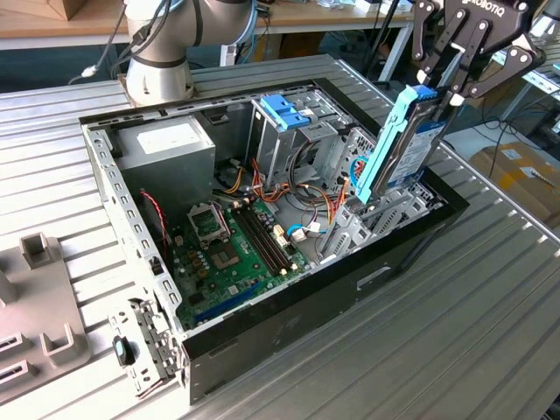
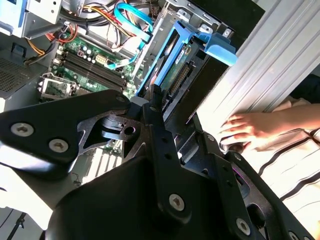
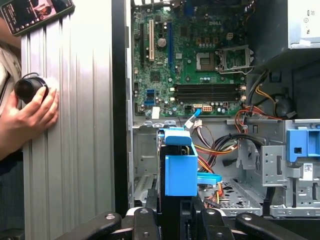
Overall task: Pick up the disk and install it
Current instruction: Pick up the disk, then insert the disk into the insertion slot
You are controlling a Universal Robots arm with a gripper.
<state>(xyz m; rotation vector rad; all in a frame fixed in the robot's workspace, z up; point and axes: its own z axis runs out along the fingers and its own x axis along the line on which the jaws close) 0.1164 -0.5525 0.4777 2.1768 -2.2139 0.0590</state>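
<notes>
An open computer case [image 1: 131, 219] lies on a ribbed metal worktop [image 1: 490, 332]. At about 2 o'clock in the exterior view, the gripper [image 1: 446, 87] has its jaws clamped on the upper end of the disk [image 1: 407, 144]. The disk stands steeply tilted, its lower end just above the drive bay [image 1: 385, 214].

The step in hand looks like installing: the disk is held over the bay, not yet entered. Seating it would likely call for keeping its light-blue rails square to the bay walls.

Room is tight. Loose cables [image 1: 311, 206] crowd the disk's 8 o'clock side, and the case's black wall sits close at 4 o'clock. In the first wrist view, a person's hand [image 3: 30, 112] rests on the worktop just outside that wall.
</notes>
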